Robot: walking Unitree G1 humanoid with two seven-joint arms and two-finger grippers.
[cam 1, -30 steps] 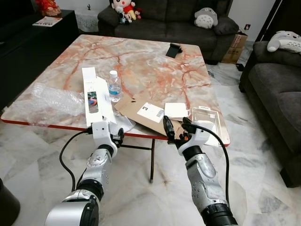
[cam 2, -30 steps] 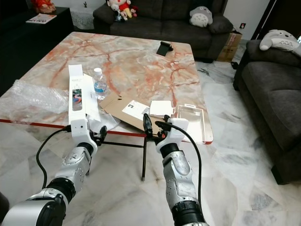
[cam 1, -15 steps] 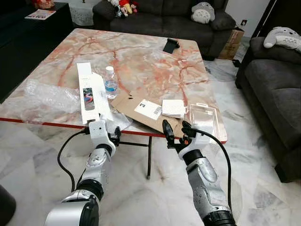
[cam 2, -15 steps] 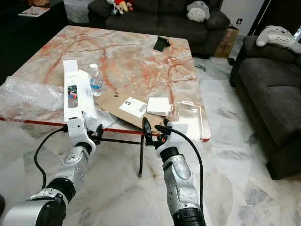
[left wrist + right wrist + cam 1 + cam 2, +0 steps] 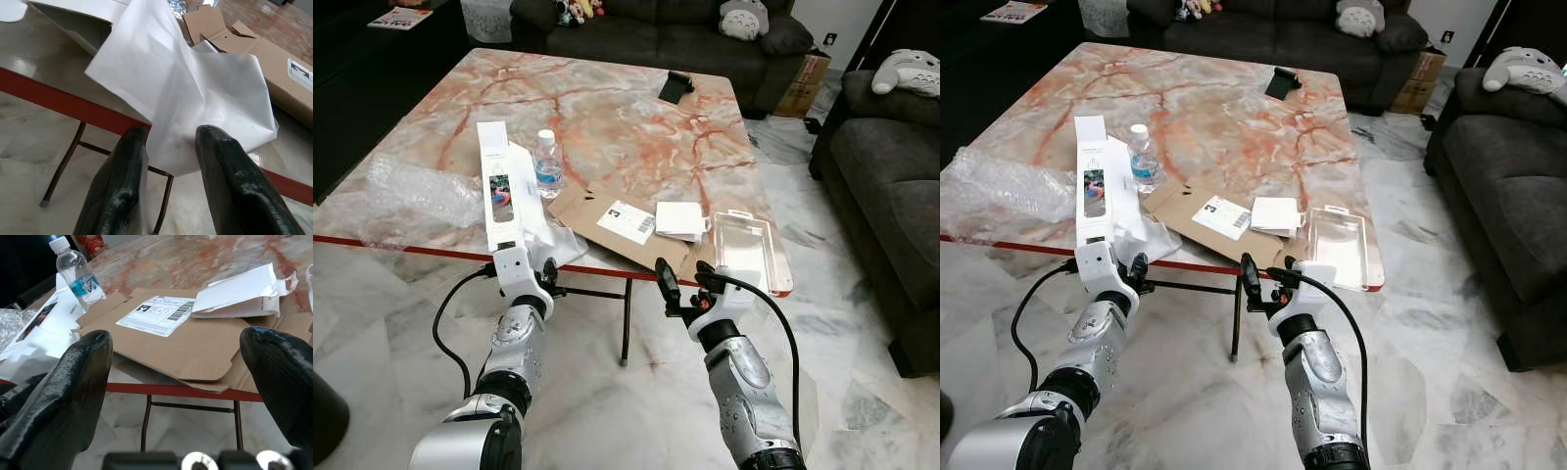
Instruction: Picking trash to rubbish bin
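Trash lies along the near side of the marble table [image 5: 626,108]: a long white box [image 5: 497,181], a water bottle [image 5: 548,166], flattened cardboard [image 5: 607,220] with a label, a white packet [image 5: 681,217], a clear plastic tray [image 5: 742,250] and bubble wrap [image 5: 411,191]. A white paper sheet [image 5: 186,93] hangs over the red edge. My left gripper [image 5: 546,277] sits just below that edge, fingers a little apart and holding nothing, the sheet right in front of them. Below the cardboard's corner my right gripper [image 5: 683,276] is wide open and holds nothing.
A black object [image 5: 677,85] lies at the table's far side. Dark sofas stand behind the table [image 5: 656,24] and on the right [image 5: 891,186]. A cardboard carton [image 5: 813,83] sits between them. The table's thin metal legs [image 5: 626,323] stand on the marble floor between my arms.
The whole picture has shifted with the camera. Both grippers now sit slightly lower against the table's red edge. Their fingers are unchanged.
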